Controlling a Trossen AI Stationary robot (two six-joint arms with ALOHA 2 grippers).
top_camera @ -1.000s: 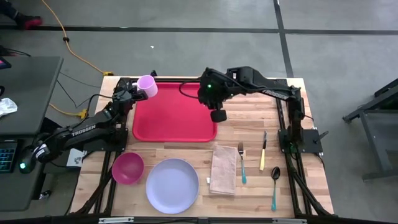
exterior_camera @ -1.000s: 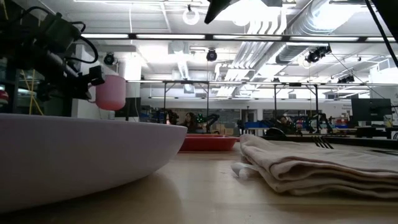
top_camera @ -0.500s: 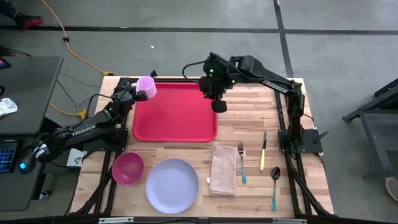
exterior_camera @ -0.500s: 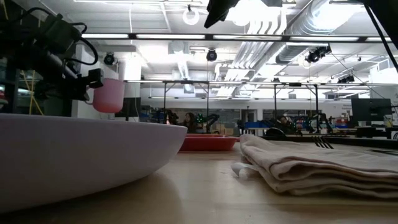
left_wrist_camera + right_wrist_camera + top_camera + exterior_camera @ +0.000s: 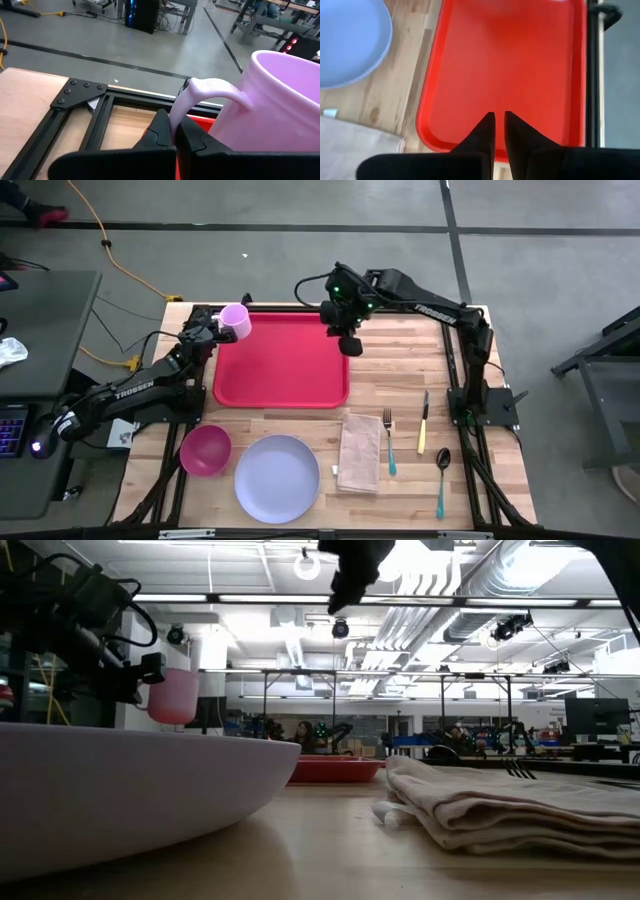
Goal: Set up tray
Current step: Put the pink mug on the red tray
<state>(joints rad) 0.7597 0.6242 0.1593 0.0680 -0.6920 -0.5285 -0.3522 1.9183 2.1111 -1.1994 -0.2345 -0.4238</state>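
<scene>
**Tray bare, mug held at its corner, the rest waiting on the worktop**

The tray (image 5: pixel 281 360) lies flat on the far half of the worktop (image 5: pixel 400 380), and nothing rests on its red surface. By that measure the setup has hardly begun. The left pincer (image 5: pixel 172 131) is pressed onto the handle of a pale pink mug (image 5: pixel 236 319), holding it in the air at the tray's far left corner, just above the rim; the low view shows the mug clear of the surface. Setting it down looks like the step in hand.

The right pincer (image 5: pixel 498 129) hangs over the tray's right edge with its fingers drawn nearly together and nothing between them. It carries nothing.

Everything else lies off the tray, on the near side of it. A magenta bowl (image 5: pixel 205 450) sits beyond the tray's near left corner, a lavender plate (image 5: pixel 277 477) beside the bowl, and a folded beige napkin (image 5: pixel 359 452) below the tray's near right corner. A fork (image 5: pixel 388 442), a knife (image 5: pixel 423 423) and a spoon (image 5: pixel 441 478) lie to the right of the napkin, well apart from the tray. All of these probably need placing.

The tray's long axis runs left to right across the worktop, parallel to its far edge, with the short sides facing the two arms.
</scene>
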